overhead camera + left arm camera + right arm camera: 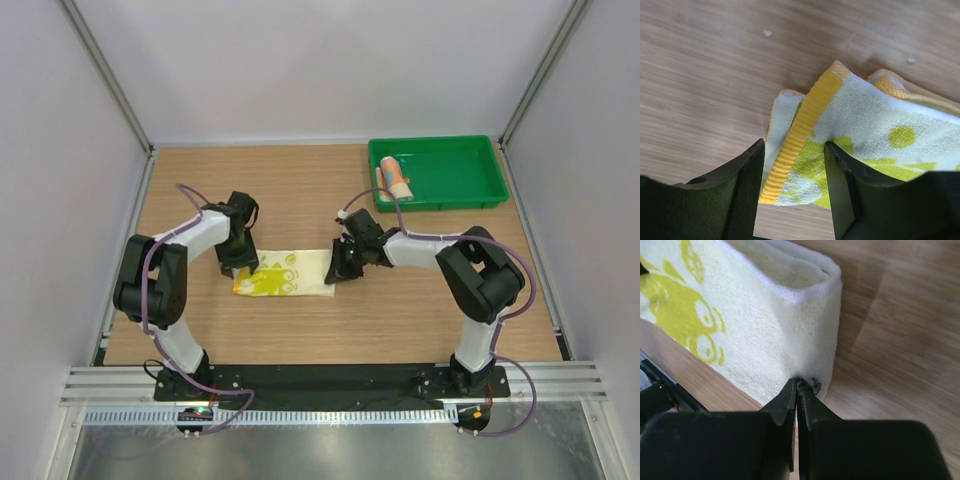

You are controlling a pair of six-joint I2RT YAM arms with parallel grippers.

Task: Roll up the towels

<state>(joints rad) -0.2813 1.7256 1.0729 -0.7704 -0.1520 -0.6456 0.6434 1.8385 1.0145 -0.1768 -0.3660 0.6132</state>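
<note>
Tabletop point(400, 320), middle: the yellow towel point(287, 274) lies flat, folded into a strip, between the two arms.

Left pincer point(794, 145): jaws parted, straddling the ribbed border at the strip's left end, not clamped.

Right pincer point(798, 382): jaws pressed together at the strip's right end, appearing to nip the folded edge.

Far right: the green tray point(450, 175) holds the rolled towel point(396, 178), orange-pink side outward.

Assessment: one towel is done. The yellow one is at the start of rolling, with no turn yet formed. The next move calls for turning the gripped end over leftward while the left end is steadied against sliding.
</note>
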